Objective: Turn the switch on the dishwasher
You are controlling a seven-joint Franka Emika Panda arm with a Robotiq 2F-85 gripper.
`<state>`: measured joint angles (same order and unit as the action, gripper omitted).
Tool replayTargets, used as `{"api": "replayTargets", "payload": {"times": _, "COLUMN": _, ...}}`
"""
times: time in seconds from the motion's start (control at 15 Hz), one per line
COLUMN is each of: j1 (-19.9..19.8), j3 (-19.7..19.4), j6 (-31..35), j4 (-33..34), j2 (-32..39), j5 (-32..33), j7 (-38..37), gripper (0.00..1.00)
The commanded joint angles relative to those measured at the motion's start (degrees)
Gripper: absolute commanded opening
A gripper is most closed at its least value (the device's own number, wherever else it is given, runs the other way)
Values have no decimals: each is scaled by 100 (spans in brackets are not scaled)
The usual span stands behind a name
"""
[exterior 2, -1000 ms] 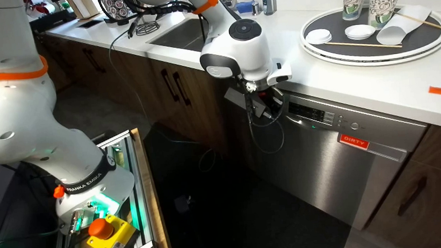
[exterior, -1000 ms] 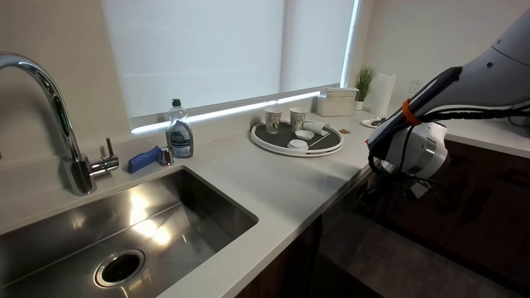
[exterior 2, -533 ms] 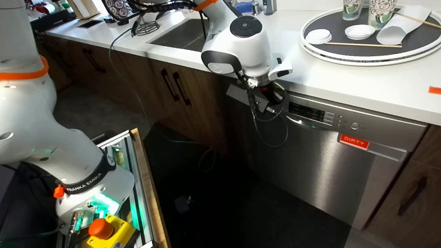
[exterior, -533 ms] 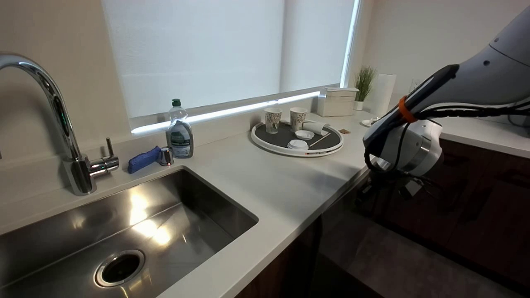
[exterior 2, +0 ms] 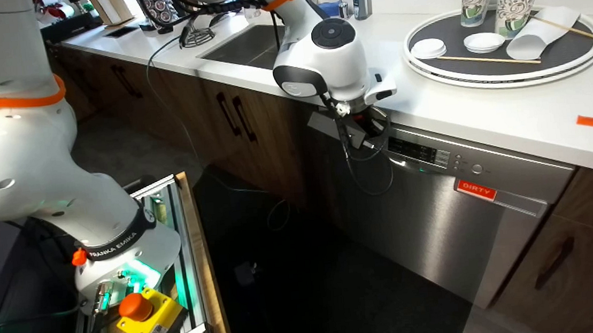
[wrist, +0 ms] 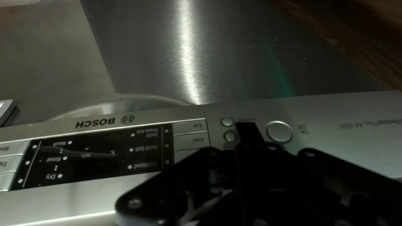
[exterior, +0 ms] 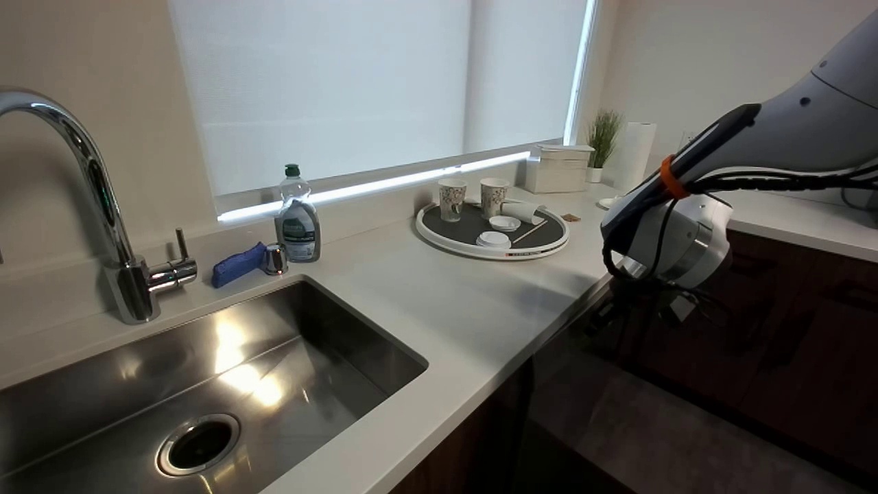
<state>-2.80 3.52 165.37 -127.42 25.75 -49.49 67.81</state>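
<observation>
The dishwasher (exterior 2: pixel 430 219) is a smooth grey metal front under the counter, with a control strip along its top. It shows dark and foreshortened in an exterior view (exterior: pixel 562 374). In the wrist view, upside down, the strip has a black display (wrist: pixel 97 157) and a round On/Off switch (wrist: pixel 279 131). My gripper (wrist: pixel 250 131) is shut and empty. Its tip lies between the On/Off switch and two small round buttons (wrist: pixel 230 135); I cannot tell whether it touches the panel. In both exterior views the fingers are dark and mostly hidden; the On/Off switch is hidden there.
The white counter (exterior 2: pixel 485 112) overhangs close above the control strip, with my hand near its edge. A round tray (exterior 2: pixel 509 81) with cups and lids stands on it. The sink (exterior: pixel 329 357) lies farther along. A red DIRTY sign (exterior 2: pixel 475 189) sits on the dishwasher. Loose cables hang by the gripper.
My hand has shifted slightly, to the right in the exterior view facing the dishwasher and to the left in the exterior view over the sink. Nothing else has moved.
</observation>
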Motion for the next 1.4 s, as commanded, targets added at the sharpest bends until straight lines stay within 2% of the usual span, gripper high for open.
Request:
{"api": "replayTargets", "payload": {"times": 0.0, "j1": -88, "j3": 120, "j6": 219, "j4": 63, "j2": 125, "j5": -161, "j7": 232, "gripper": 0}}
{"api": "replayTargets", "payload": {"times": 0.73, "j1": -221, "j3": 326, "j6": 531, "j4": 144, "j2": 201, "j5": -351, "j7": 340, "gripper": 0}}
{"api": "replayTargets", "payload": {"times": 1.33, "j1": -283, "j3": 405, "j6": 533, "j4": 214, "j2": 285, "j5": -331, "j7": 339, "gripper": 0}}
